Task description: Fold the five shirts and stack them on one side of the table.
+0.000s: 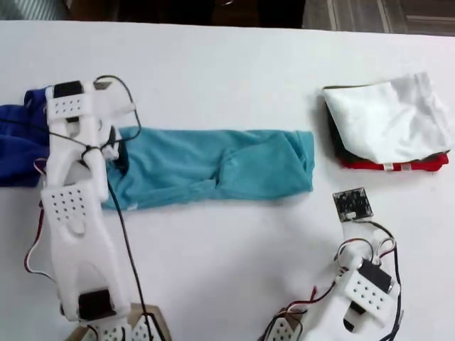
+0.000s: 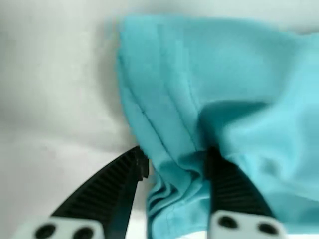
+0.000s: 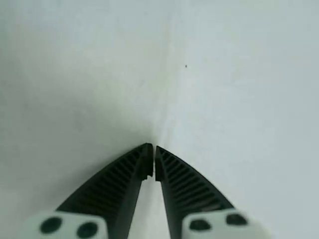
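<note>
Where the white table [image 1: 213, 270] lies bare near the arms' bases, the right pincer [image 3: 152, 155] hovers with its ribbed black fingers pressed together on nothing. Beyond it, the left arm [image 1: 75, 213], all white plastic links, stretches along the table's left side and covers part of the cloth below. The left pincer [image 2: 174, 162] pinches the bunched, pleated end of the long folded teal shirt [image 1: 213, 165], a soft flat strip across the table's middle. Beside that end lies a crumpled dark blue shirt [image 1: 18, 135]. Farther right, a rumpled white shirt [image 1: 387, 117] tops a stack over a dark shirt [image 1: 330, 124] and a red shirt [image 1: 398, 165].
</note>
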Tool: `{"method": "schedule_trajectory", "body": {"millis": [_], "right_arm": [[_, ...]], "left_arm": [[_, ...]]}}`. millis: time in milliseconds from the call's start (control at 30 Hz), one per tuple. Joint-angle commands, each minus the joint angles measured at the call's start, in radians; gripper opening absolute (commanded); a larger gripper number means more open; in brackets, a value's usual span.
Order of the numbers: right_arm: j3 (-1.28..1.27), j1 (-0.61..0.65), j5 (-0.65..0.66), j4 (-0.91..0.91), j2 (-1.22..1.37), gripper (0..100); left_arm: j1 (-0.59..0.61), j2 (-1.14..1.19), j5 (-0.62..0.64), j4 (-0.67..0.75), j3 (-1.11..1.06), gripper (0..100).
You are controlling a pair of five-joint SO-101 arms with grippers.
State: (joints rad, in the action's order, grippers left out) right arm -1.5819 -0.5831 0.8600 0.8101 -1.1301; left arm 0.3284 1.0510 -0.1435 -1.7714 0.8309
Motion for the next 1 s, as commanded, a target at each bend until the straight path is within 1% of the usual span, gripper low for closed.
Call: {"method": "schedule_trajectory", "body": {"millis": [0, 33, 100, 200, 400, 533, 633, 767, 867, 967], "right_arm": [[-0.005, -0.010, 0.002, -0.001, -0.047, 2.0], [-0.008, -0.010, 0.002, 0.001, -0.056, 2.0], [-0.014, -0.010, 0.002, 0.012, -0.074, 2.0], [-0.026, -0.010, 0.002, 0.021, -0.105, 2.0], [-0.049, -0.010, 0.002, 0.042, -0.179, 2.0], [-0.068, -0.008, 0.002, 0.067, -0.237, 2.0], [-0.084, -0.007, 0.002, 0.085, -0.286, 2.0], [-0.101, -0.005, 0.002, 0.120, -0.354, 2.0], [-0.110, -0.008, 0.002, 0.147, -0.403, 2.0], [-0.115, -0.008, 0.002, 0.171, -0.440, 2.0]], "left_arm": [[-0.040, 0.037, -0.005, -0.014, 0.002, 2], [-0.038, 0.037, -0.006, -0.014, -0.001, 4], [-0.014, 0.037, -0.008, -0.014, 0.004, 2], [0.068, 0.037, -0.018, -0.015, 0.042, 3], [0.255, 0.035, -0.149, -0.017, 0.127, 3], [0.307, 0.017, -0.201, -0.018, 0.105, 3], [0.296, -0.063, -0.209, -0.018, 0.013, 3], [0.212, -0.275, -0.206, -0.018, -0.183, 3], [0.101, -0.493, -0.204, -0.018, -0.343, 3], [-0.038, -0.704, -0.204, -0.017, -0.467, 3]]}}
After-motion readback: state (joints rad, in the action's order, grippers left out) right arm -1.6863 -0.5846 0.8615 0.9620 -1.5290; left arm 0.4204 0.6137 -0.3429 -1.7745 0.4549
